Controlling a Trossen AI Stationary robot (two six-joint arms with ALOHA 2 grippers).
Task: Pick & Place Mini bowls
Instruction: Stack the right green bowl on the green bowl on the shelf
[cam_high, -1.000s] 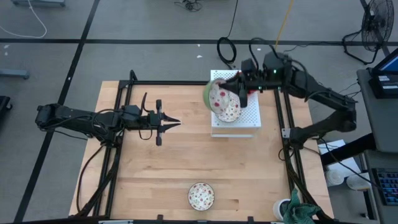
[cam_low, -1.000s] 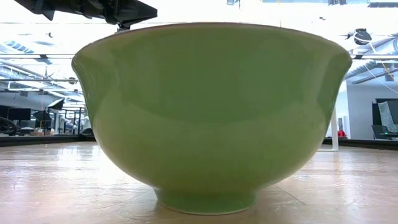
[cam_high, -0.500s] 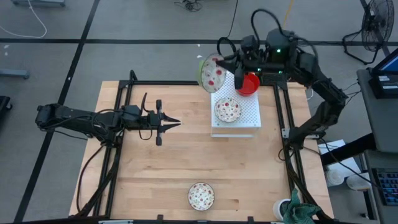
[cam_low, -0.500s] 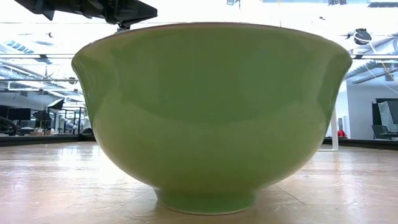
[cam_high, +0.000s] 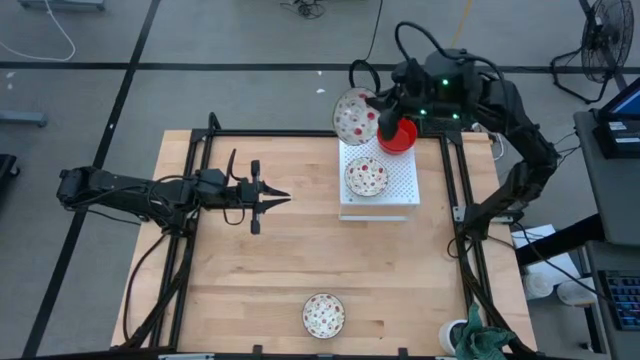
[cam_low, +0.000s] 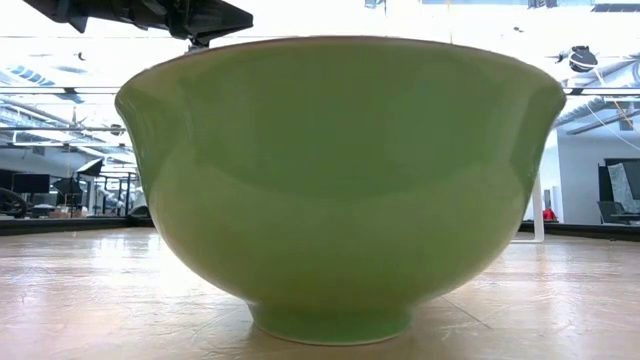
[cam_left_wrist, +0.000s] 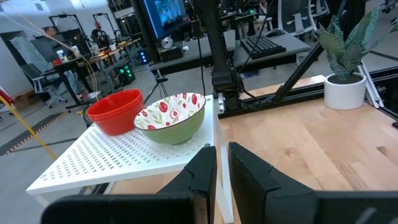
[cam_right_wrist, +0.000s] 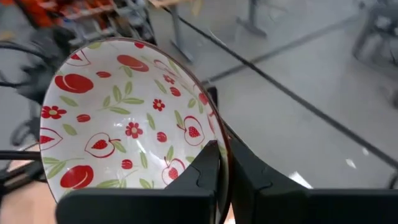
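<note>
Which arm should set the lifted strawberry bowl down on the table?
Right. Its hand already grips the strawberry-patterned bowl by the rim above the perforated board. The left hand waits slightly open and empty over the table's middle.

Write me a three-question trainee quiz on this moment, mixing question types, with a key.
1. True or false: the right end effector grips a patterned bowl by its rim, lifted off the white board.
2. Multiple choice: what sits on the board? A) only a patterned bowl; B) a patterned bowl and red bowls; C) nothing.
3. Where is the other patterned bowl, the one on neither the board nor an arm?

Key
1. True; the right wrist view shows the fingers pinching the rim.
2. B.
3. On the wooden table, near its front edge, far from the waiting left end effector.
</note>
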